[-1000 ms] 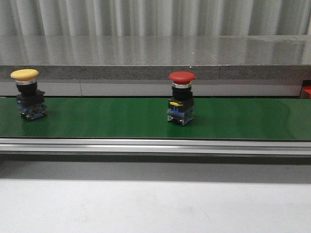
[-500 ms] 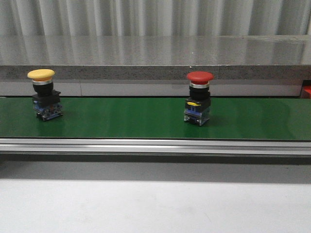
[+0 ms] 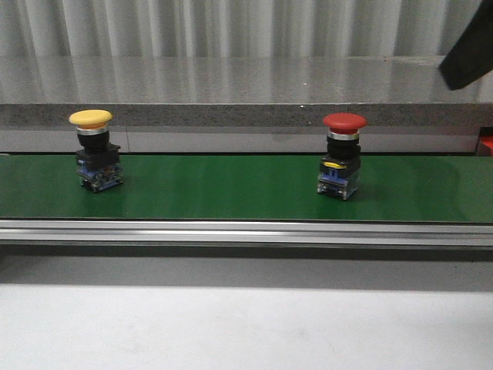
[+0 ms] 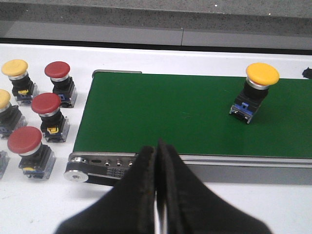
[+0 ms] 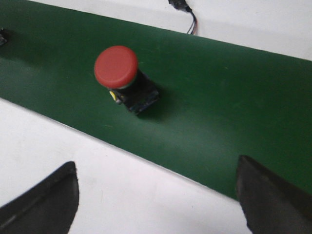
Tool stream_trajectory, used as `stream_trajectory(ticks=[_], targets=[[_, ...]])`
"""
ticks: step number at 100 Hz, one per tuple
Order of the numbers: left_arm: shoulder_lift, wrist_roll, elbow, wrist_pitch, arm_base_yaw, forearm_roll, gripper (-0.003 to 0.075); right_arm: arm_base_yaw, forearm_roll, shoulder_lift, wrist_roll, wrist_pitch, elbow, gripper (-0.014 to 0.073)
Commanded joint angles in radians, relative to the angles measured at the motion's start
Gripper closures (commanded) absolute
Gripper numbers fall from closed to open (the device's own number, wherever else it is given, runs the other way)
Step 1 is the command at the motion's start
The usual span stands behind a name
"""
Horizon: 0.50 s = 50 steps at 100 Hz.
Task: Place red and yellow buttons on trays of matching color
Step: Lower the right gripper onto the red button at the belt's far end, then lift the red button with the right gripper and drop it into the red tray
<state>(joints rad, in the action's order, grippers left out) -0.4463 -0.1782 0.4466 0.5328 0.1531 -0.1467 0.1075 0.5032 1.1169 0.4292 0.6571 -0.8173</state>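
My right end effector (image 5: 156, 195) hangs with its two dark fingers spread wide and nothing between them, above the near edge of the green conveyor belt (image 5: 234, 112). Just beyond it, the red button (image 5: 116, 67) stands upright on the belt, its mushroom cap facing up over a black and blue body. My left end effector (image 4: 157, 195) has its fingers pressed together, holding nothing, near the belt's end roller. Further along the belt from it, the yellow button (image 4: 262, 74) stands upright, well apart from the red one. Beside the belt's end, on the white counter (image 4: 48, 204), spare red and yellow buttons (image 4: 46, 105) stand in a cluster. The edge of a red tray shows beyond the belt, at the right edge of the front view.

I judge this the start of the first pick: neither button is yet gripped. The next move calls for lowering my right fingers around the red button's body and closing.
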Motion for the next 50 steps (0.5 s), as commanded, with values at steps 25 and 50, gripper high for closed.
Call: stream_trajectory(ticks=[25,50], targets=[[-0.002,-0.01,0.026,-0.082,0.007,0.002,0.0741,0.109,0.034,0.279,0.054,-0.124,-0.181,-0.0051],[-0.002,-0.01,0.026,-0.082,0.007,0.002,0.0741,0.109,0.023,0.417,0.059,-0.145,-0.256,0.0114]])
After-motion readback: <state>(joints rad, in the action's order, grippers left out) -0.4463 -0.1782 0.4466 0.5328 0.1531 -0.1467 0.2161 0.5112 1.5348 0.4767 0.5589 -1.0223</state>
